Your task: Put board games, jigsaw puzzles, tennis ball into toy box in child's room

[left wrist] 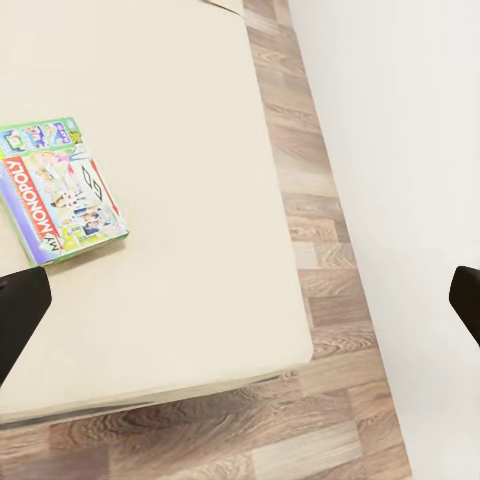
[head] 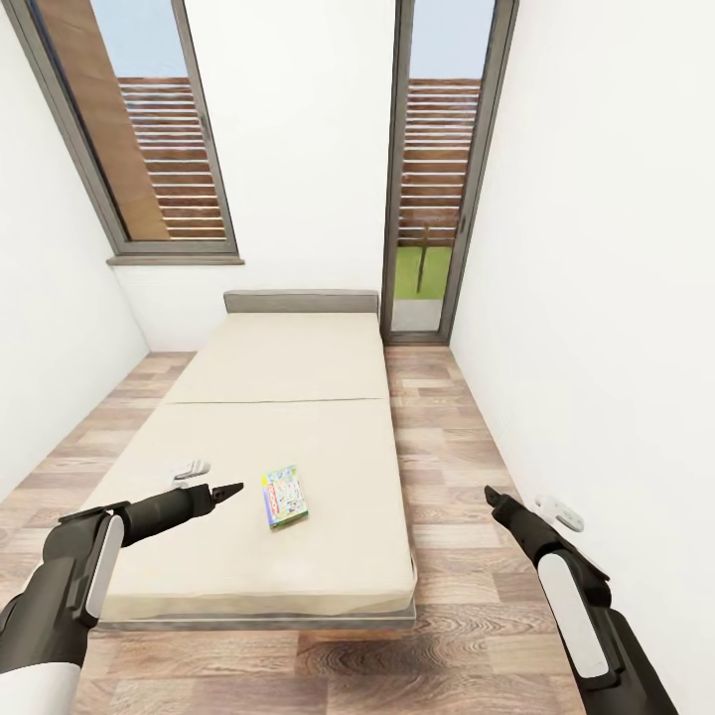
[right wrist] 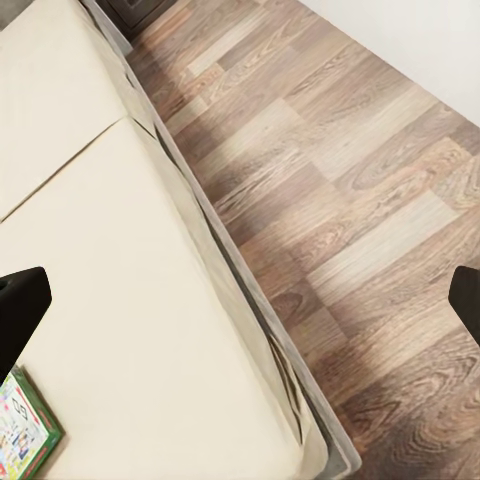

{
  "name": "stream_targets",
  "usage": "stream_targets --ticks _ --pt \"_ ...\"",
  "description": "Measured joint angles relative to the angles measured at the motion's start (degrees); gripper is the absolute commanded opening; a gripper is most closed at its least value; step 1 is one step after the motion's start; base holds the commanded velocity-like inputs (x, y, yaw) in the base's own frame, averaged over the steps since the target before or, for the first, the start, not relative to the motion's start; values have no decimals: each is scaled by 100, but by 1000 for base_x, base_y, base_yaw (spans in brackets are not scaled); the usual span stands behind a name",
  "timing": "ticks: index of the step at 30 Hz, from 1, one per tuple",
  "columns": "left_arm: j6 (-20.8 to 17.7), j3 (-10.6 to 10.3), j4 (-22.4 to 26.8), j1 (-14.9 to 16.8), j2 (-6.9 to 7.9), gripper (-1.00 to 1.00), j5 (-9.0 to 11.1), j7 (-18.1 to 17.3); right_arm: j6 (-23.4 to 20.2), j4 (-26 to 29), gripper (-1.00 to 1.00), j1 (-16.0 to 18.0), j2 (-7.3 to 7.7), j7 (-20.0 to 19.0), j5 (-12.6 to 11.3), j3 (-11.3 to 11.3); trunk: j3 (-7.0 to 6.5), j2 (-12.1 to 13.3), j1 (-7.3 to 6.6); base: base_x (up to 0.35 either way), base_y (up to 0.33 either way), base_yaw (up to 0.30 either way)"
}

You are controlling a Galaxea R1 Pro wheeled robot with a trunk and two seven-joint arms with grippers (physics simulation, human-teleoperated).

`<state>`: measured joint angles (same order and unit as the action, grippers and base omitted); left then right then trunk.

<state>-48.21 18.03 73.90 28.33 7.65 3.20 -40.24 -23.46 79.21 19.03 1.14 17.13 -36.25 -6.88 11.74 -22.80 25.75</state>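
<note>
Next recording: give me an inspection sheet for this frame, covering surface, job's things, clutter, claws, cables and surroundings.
Surface: bed, cream mattress, grey frame.
Job's things: one board game flat on the mattress near its foot.
Clutter: nothing seen.
Claws: left claw over the mattress, open, empty; right claw over the floor, open, empty.
Cables: nothing seen.
Surroundings: white walls, window, glazed door.

"MY MONOPOLY" in white capitals along the red and purple edge band of the green-bordered board game (left wrist: 60,190) lying flat on the bed (left wrist: 190,150), smaller print among its cartoon panels too small to read, no other legible text
</note>
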Motion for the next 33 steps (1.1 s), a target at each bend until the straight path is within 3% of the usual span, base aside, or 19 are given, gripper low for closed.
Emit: stream_targets --ticks 33 --pt "0 -7 -4 0 -9 100 0 7 15 -18 100 0 -1 -2 16 60 0 0 0 0 0 0"
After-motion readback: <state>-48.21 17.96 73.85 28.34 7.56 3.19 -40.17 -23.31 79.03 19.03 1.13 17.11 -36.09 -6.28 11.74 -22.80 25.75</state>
